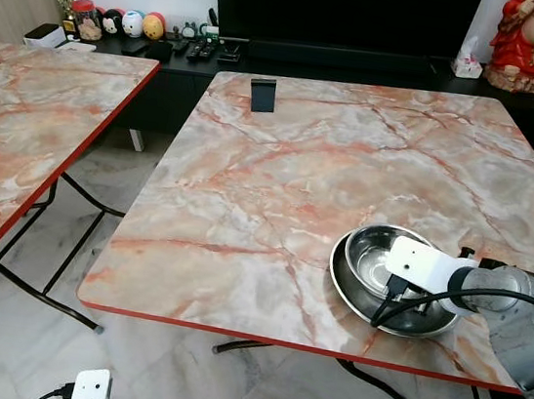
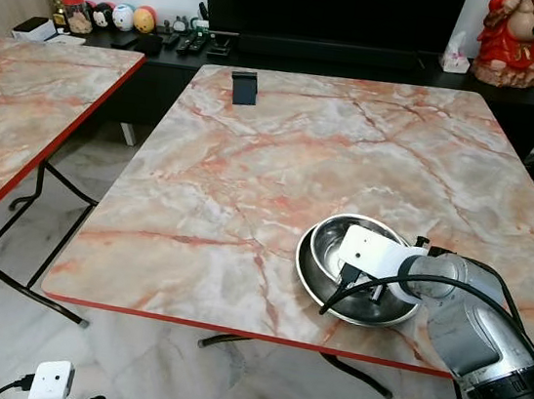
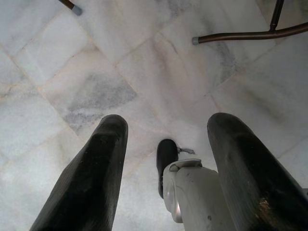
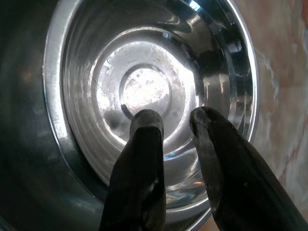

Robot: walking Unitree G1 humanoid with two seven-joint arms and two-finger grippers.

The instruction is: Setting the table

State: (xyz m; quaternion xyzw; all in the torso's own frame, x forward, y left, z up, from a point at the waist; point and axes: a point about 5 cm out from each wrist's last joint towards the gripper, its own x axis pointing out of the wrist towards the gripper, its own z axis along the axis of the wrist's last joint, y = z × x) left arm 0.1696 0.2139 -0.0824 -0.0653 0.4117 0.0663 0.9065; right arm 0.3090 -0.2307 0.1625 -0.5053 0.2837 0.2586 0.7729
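Head cam: a steel bowl (image 1: 377, 263) sat inside a steel plate (image 1: 428, 324) near the marble table's (image 1: 278, 191) front right corner, right gripper (image 4: 175, 118) reaching into it. Right wrist cam: its fingers (image 4: 144, 154) were slightly parted over the bowl's bottom, gripping nothing. Left wrist cam: left gripper (image 3: 166, 125) hung wide open above the floor tiles (image 3: 96, 72).

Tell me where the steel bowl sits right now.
The steel bowl sits in a steel plate near the marble table's front right edge, under the right gripper.
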